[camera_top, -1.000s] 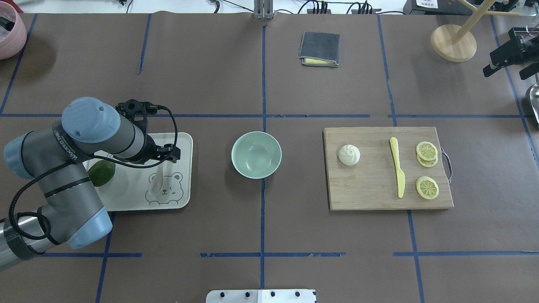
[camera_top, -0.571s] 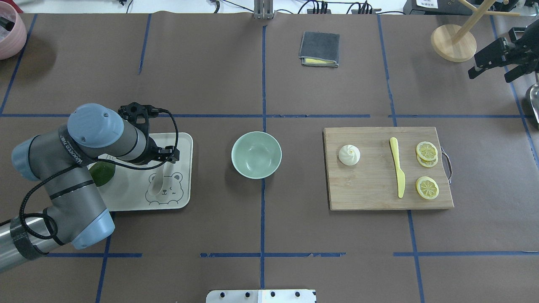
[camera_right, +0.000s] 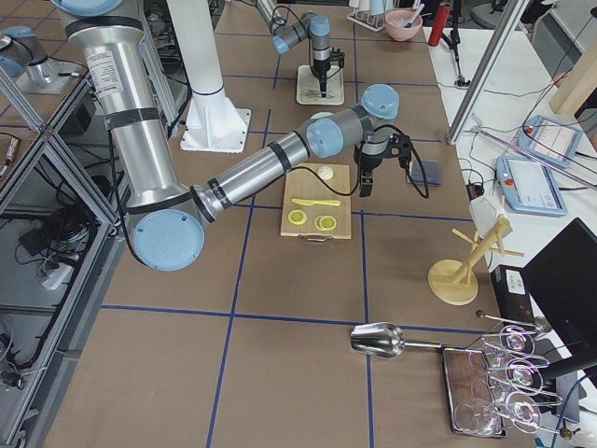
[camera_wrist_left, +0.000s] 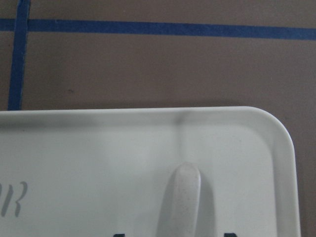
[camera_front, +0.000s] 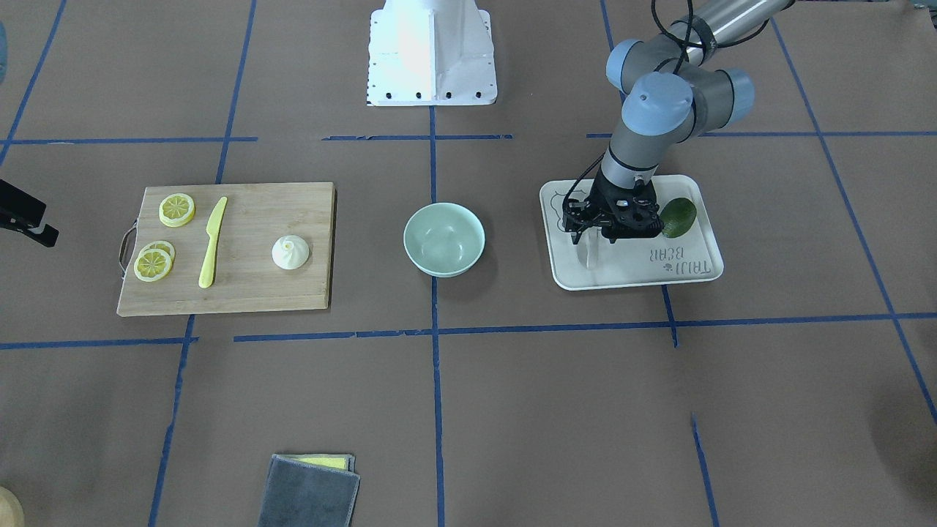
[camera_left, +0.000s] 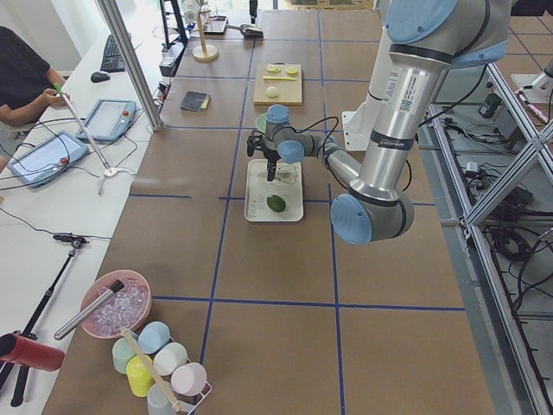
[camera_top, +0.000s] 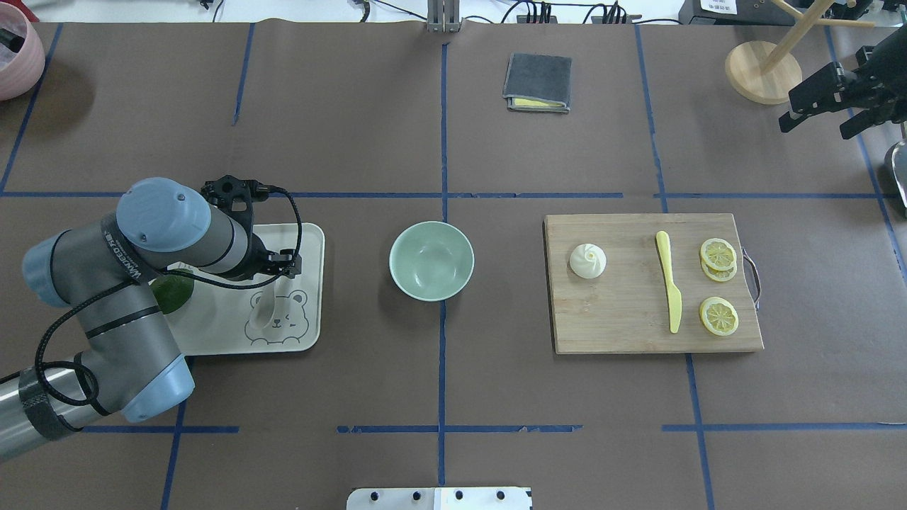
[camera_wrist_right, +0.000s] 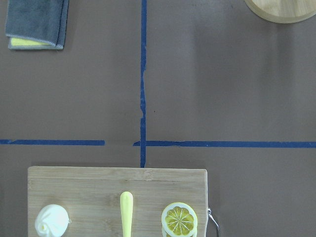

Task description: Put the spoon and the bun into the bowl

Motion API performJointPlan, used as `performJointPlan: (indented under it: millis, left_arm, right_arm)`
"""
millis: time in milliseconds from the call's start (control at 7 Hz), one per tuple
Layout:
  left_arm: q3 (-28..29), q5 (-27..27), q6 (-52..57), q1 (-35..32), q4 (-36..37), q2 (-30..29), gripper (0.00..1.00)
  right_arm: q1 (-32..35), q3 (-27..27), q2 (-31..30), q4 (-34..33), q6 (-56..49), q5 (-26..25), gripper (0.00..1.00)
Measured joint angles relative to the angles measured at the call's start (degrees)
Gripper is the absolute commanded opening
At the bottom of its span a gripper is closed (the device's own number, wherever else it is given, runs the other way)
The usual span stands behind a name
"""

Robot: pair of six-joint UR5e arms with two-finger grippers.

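The left gripper (camera_front: 594, 236) hangs low over the bear tray (camera_top: 212, 343), its jaws apart on either side of the spoon (camera_top: 264, 309) handle. The spoon itself lies flat on the tray, scoop on the bear drawing. The bowl (camera_top: 431, 260) stands mid-table, between the tray and the cutting board (camera_top: 623, 319), where the bun (camera_top: 587, 260) sits near a yellow knife (camera_top: 669, 283). Off at the far right, the right gripper (camera_top: 815, 129) hovers above the table — fingers spread wide.

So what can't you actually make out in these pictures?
Spoon: left wrist view shows only its handle tip; the bottom edge cuts off the scoop.
Left claw: overhead, its own wrist hides the fingertips.
Green fruit: overhead, the left arm covers part.
Right claw: front-facing view, the left edge cuts it off.
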Motion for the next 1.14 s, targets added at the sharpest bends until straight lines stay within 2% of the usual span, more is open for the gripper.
performJointPlan:
  millis: [143,429,714,1143]
  left_arm:
    - [0.1,0.0,-0.1,0.2,0.0,0.0,0.58]
    - [0.0,0.0,-0.2,0.3,0.0,0.0,0.21]
    - [-0.3,-0.1,-0.3,0.3,0.3,0.0,0.00]
    - [-1.6,-0.2,-0.1,0.0,0.6,0.3,0.00]
  right_arm:
    - [-0.7,0.0,0.1,0.0,0.0,-0.2,1.00]
    - [-2.7,0.1,0.5,0.0,0.8,-1.2,1.00]
    - [-6.3,0.4,2.2,0.0,3.6,-3.2,1.00]
    - [-13.4,0.6,5.8,1.1,11.4,-7.3,1.00]
